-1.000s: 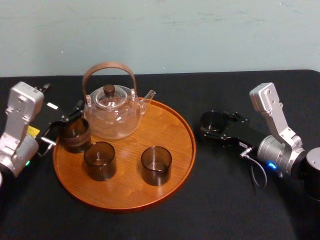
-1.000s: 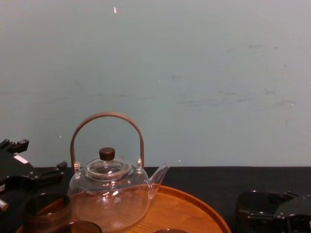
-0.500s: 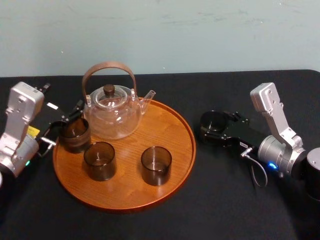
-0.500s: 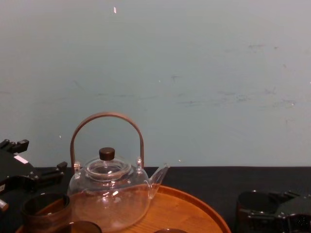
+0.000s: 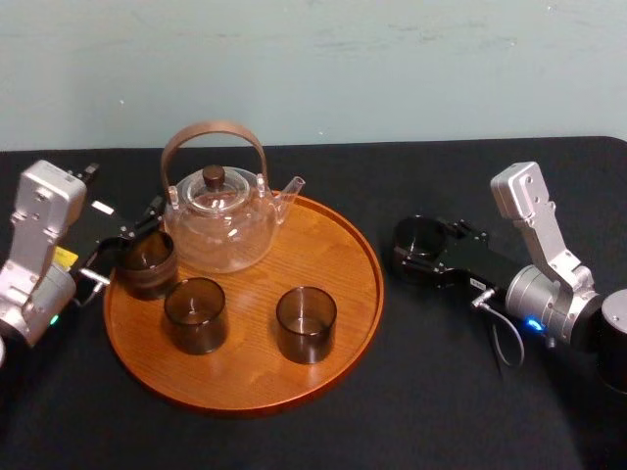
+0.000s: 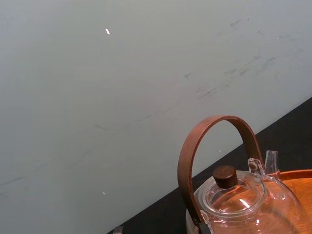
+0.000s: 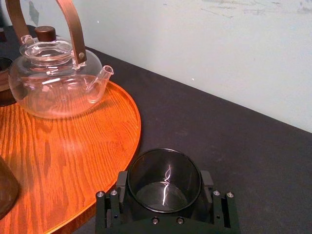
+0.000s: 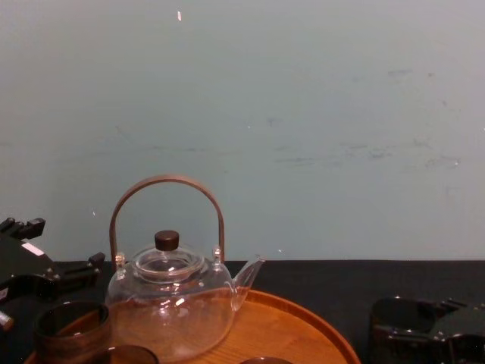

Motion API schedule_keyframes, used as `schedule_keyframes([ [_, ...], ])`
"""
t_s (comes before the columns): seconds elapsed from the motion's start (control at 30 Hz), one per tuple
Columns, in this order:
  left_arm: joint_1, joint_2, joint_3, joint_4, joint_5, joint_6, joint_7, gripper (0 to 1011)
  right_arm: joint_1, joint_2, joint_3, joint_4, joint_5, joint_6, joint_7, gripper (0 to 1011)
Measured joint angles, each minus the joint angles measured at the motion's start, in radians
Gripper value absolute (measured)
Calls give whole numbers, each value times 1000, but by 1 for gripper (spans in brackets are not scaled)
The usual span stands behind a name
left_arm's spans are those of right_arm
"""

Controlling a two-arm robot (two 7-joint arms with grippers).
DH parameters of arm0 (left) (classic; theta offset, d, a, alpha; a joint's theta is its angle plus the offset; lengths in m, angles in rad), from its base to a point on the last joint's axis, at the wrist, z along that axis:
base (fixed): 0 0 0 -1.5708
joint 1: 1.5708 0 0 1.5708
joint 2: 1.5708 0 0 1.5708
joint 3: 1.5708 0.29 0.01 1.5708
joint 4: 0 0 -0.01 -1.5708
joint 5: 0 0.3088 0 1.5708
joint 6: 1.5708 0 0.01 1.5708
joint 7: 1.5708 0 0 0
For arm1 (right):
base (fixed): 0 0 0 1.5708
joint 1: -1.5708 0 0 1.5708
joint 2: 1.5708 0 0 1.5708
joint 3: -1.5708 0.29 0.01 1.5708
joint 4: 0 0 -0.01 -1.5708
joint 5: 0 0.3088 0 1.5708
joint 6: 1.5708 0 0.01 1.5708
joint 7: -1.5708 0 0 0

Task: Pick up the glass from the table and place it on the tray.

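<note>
A dark smoky glass (image 5: pixel 419 240) stands upright on the black table (image 5: pixel 441 392), just right of the round wooden tray (image 5: pixel 343 284). My right gripper (image 5: pixel 411 251) lies low on the cloth with the glass between its fingers. In the right wrist view both fingers (image 7: pixel 120 181) press the sides of the glass (image 7: pixel 163 170), so the right gripper (image 7: pixel 163 184) is shut on it. The chest view shows the glass (image 8: pixel 395 318) at the lower right. My left gripper (image 5: pixel 127 245) rests at the tray's left rim, beside another glass (image 5: pixel 147 262).
A clear glass teapot (image 5: pixel 217 220) with an arched brown handle stands at the back of the tray. Two more dark glasses (image 5: pixel 196 313) (image 5: pixel 306 323) sit on the tray's front half. Bare wood lies at the tray's right part (image 7: pixel 73 146).
The right gripper's fingers have drawn in against the glass. Both arms and the glass stay where they were.
</note>
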Motion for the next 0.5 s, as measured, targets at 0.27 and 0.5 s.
schedule_keyframes([
  [0.27, 0, 0, 0, 0, 0, 0, 0, 1001, 0, 0, 0, 0, 0, 0, 0, 900],
  [0.5, 0, 0, 0, 0, 0, 0, 0, 1001, 3, 1, -4, 7, 3, -9, 13, 900],
])
